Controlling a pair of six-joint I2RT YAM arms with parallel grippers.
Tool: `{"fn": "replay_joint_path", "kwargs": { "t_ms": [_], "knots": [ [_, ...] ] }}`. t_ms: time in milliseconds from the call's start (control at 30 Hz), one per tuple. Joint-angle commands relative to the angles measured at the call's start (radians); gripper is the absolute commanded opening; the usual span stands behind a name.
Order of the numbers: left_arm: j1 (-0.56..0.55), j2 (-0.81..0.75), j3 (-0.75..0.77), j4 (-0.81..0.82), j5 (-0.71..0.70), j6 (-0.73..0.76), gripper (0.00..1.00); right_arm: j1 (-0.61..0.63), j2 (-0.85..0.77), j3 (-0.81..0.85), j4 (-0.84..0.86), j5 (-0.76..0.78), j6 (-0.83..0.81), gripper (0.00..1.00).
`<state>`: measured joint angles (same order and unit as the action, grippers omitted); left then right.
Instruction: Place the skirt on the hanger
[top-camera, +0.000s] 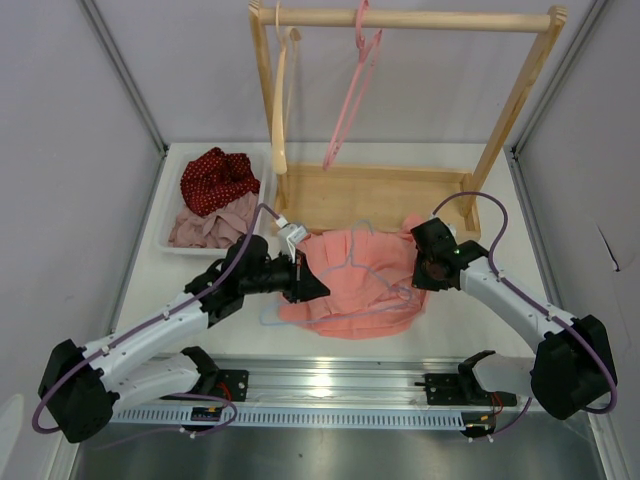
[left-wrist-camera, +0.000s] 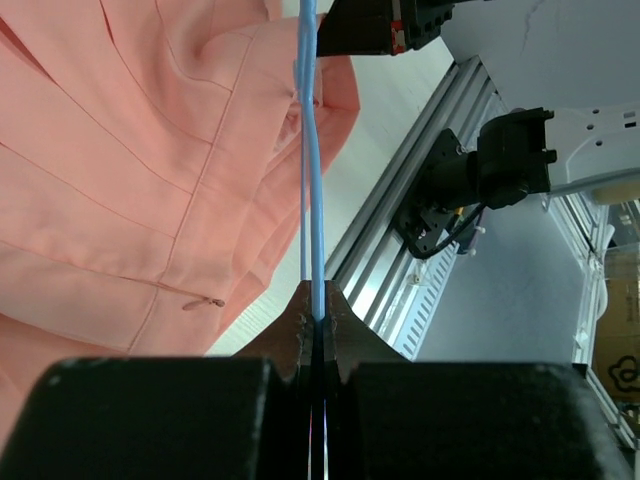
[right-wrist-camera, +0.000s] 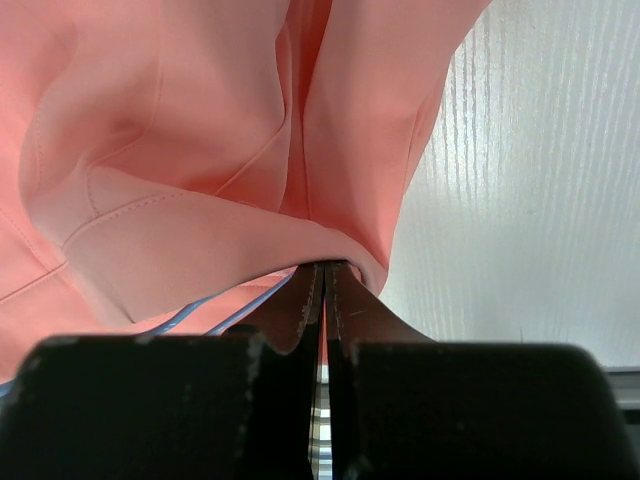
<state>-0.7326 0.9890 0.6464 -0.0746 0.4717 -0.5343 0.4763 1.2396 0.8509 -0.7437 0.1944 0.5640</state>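
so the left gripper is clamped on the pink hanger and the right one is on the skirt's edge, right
Not quite. The left wrist view shows the left gripper clamped on the pale blue hanger. The pink hanger hangs untouched on the wooden rack. The right gripper is indeed shut on the edge of the salmon-pink skirt.

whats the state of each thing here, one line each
skirt: spread on table, not hung
blue hanger: lying over skirt, gripped
left pincer: shut on blue hanger
right pincer: shut on skirt
pink hanger: hanging from rail
wooden hanger: hanging from rail
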Motion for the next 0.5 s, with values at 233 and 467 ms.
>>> {"fn": "replay_joint_path", "kwargs": {
  "t_ms": [233, 467],
  "knots": [
    [-0.001, -0.056, -0.022, 0.059, 0.039, -0.059, 0.00, 0.007, 0.012, 0.016, -0.005, 0.025, 0.010, 0.00],
    [-0.002, -0.059, -0.017, 0.104, 0.067, -0.093, 0.00, 0.015, 0.012, 0.016, -0.006, 0.030, 0.017, 0.00]
  ]
}}
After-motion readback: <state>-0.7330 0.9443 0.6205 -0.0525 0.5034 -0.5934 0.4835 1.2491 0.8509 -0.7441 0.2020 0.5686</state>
